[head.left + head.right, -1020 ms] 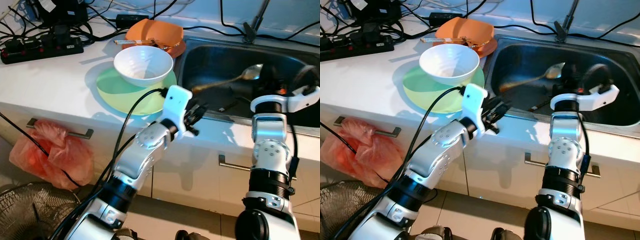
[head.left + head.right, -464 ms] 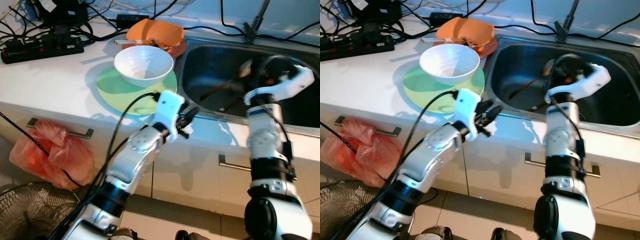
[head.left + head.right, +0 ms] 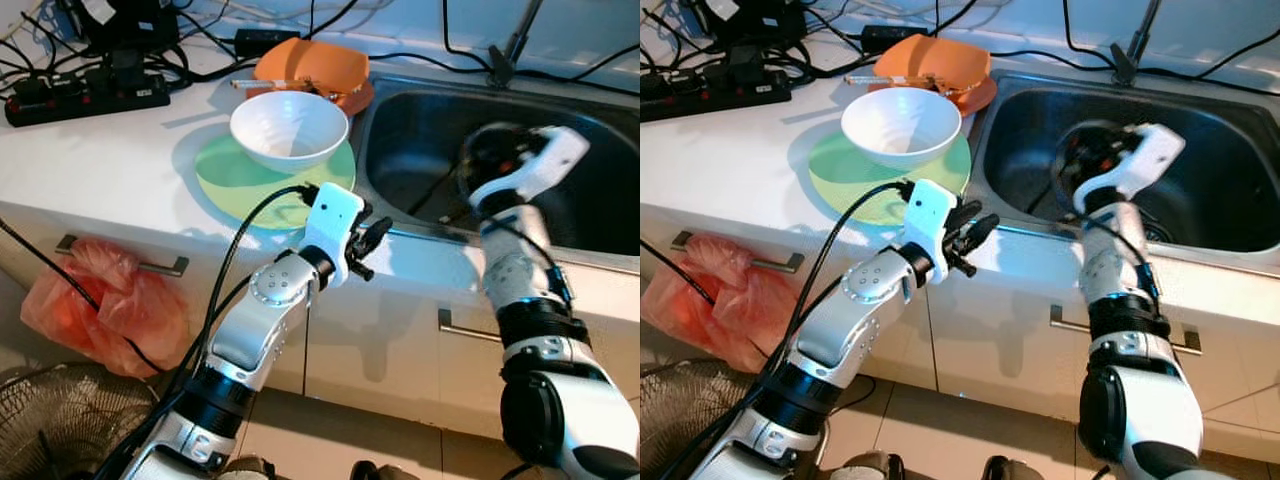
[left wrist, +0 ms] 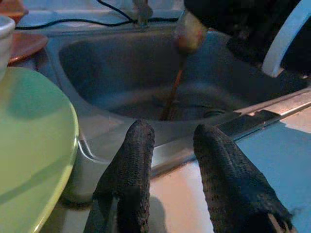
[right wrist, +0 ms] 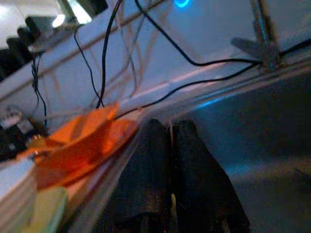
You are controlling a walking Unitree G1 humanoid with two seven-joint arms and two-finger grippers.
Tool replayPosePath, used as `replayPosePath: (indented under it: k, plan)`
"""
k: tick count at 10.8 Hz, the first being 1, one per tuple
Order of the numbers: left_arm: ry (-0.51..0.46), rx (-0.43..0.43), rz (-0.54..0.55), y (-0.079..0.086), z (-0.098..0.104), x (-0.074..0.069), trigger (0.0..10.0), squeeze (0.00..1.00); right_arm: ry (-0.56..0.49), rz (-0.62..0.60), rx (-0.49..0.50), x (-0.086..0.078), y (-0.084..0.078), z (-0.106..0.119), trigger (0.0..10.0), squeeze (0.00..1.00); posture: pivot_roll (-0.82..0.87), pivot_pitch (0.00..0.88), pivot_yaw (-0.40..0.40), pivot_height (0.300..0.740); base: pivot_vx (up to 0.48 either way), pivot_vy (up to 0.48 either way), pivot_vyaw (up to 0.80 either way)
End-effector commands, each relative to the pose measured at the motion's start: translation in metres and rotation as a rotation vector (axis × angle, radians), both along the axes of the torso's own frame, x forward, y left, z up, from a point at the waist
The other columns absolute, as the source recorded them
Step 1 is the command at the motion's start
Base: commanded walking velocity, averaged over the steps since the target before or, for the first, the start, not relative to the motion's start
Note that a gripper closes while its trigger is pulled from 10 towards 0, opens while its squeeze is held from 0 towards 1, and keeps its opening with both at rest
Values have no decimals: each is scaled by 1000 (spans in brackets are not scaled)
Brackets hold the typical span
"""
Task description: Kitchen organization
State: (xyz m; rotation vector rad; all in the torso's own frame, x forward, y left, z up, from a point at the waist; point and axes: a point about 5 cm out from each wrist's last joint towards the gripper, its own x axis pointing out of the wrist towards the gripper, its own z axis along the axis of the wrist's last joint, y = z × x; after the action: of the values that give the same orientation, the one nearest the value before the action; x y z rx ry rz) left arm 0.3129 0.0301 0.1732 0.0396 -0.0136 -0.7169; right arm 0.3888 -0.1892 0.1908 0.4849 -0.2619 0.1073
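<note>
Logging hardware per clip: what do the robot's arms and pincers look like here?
Both arms are silver, jointed segments with black rings. The left pincer has two black textured fingers behind a white wrist housing, with black cables running along the arm. The right pincer has matching black fingers and a white curved bracket.

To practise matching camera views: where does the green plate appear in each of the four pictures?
Left eye view: green plate on the counter under the white bowl, left of the sink.
Right eye view: same spot.
Left wrist view: large and close, touching the sink's rim.
Right wrist view: blurred green edge beside the orange dish.
Shared landmark: the sink.
</note>
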Motion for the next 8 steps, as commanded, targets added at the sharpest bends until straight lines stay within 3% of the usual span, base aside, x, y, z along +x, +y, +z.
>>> replayPosePath:
  k: [1, 3, 8]
  plan:
    - [-6, 14, -7, 0, 0, -3, 10000, 0, 2, 6, -44, 1, 0, -1, 10000, 0, 206, 92, -41, 740, 0, 0, 0]
    - [-15, 23, -3, 0, 1, -5, 10000, 0, 43, 7, -107, 0, 3, -15, 10000, 0, 213, 89, -43, 740, 0, 0, 0]
    - [-5, 33, -10, 0, 0, -6, 10000, 0, 106, 45, -159, -3, 13, -38, 10000, 0, 218, 94, -42, 740, 0, 0, 0]
